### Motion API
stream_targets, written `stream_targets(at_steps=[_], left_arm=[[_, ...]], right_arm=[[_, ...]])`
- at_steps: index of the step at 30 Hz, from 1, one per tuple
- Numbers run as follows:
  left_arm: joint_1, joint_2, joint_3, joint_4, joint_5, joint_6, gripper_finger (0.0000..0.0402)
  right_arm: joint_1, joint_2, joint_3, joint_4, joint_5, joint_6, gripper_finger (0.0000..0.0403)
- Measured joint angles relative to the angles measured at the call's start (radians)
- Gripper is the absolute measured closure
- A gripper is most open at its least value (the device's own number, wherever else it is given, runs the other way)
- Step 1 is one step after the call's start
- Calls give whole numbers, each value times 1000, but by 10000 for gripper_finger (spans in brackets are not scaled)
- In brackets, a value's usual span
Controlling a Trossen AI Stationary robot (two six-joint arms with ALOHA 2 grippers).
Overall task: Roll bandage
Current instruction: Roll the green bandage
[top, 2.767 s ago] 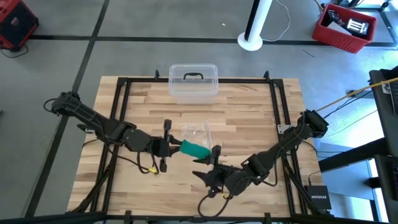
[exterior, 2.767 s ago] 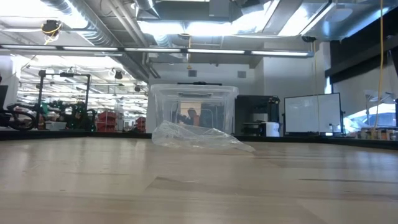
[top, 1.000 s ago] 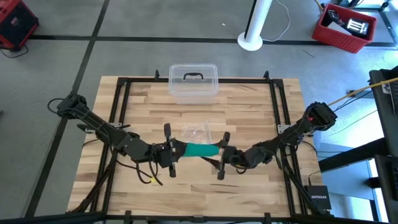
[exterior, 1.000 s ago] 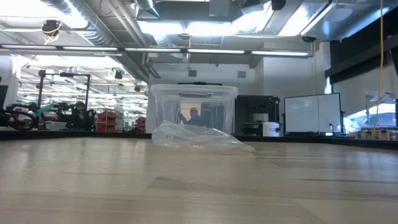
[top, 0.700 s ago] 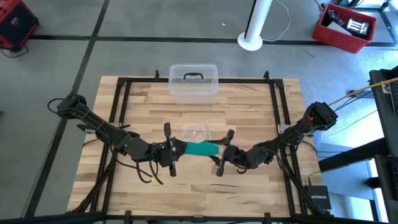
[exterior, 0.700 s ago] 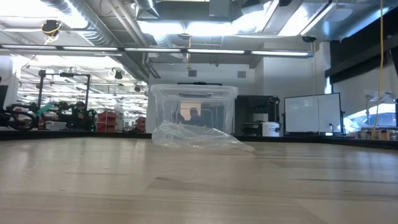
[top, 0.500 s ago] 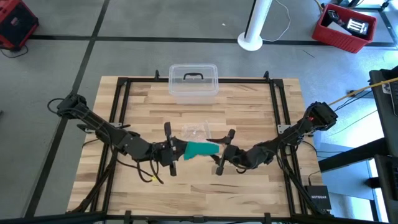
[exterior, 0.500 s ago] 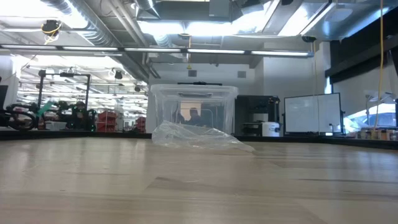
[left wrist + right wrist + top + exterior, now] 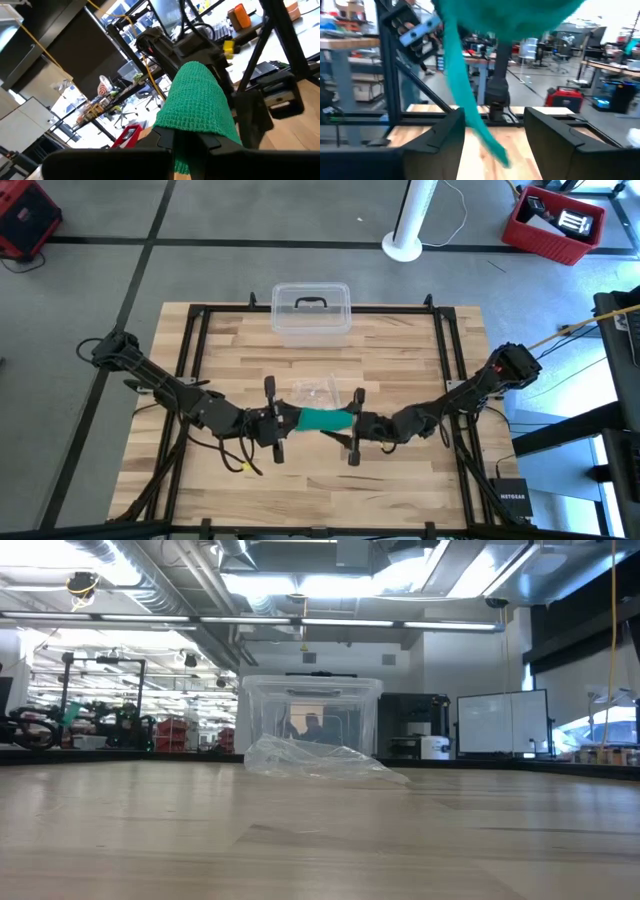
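Right now the teal-green bandage [image 9: 325,420] hangs in the air over the middle of the wooden table [image 9: 400,360], stretched between the two arms. The left end effector [image 9: 278,421] is clenched tight on the left end of the bandage. In the left wrist view, the knitted green cloth [image 9: 197,102] comes out from between the two dark fingers [image 9: 165,137], which pinch it. The right end effector [image 9: 355,426] is at the right end of the bandage, with its fingers spread apart. In the right wrist view, the bandage [image 9: 505,15] is a fat bunch above the two dark fingers [image 9: 447,132], and a thin strip of it hangs down in the gap between them. I cannot tell if those fingers touch the cloth. A crinkled clear plastic wrapper [image 9: 316,391] lies on the table just behind the bandage. Farther back, near the far edge of the table, stands a clear plastic box with a lid and a dark handle [image 9: 311,310]. From the low view, the wrapper [image 9: 320,758] sits in front of the box [image 9: 312,715], and neither arm shows there. A white pole base [image 9: 405,242] stands on the floor past the table, and a red bin [image 9: 555,225] sits at the far right.
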State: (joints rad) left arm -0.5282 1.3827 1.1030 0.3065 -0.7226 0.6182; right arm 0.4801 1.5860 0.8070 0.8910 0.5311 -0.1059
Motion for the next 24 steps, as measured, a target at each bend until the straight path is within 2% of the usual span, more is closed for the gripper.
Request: stream_targets(at_steps=[3, 6, 9, 10, 12, 15, 24], left_arm=[[0, 0, 0, 11, 2, 0, 389], [0, 0, 0, 27, 2, 0, 389], [0, 0, 0, 28, 2, 0, 389], [-2, 0, 0, 27, 2, 0, 389], [-11, 0, 0, 26, 0, 1, 389], [-39, -11, 0, 22, -64, 49, 389], [-63, -67, 2, -72, -248, 141, 389]], right_arm=[[-3, 0, 0, 18, -38, -1, 241], [-3, 0, 0, 22, -85, -6, 304], [-2, 2, 0, -7, -61, -56, 377], [7, 2, 0, -17, -37, -81, 389], [25, 0, 0, -35, 43, -123, 389], [57, -22, 0, -71, 114, -161, 394], [157, -80, 19, -89, 81, -169, 399]])
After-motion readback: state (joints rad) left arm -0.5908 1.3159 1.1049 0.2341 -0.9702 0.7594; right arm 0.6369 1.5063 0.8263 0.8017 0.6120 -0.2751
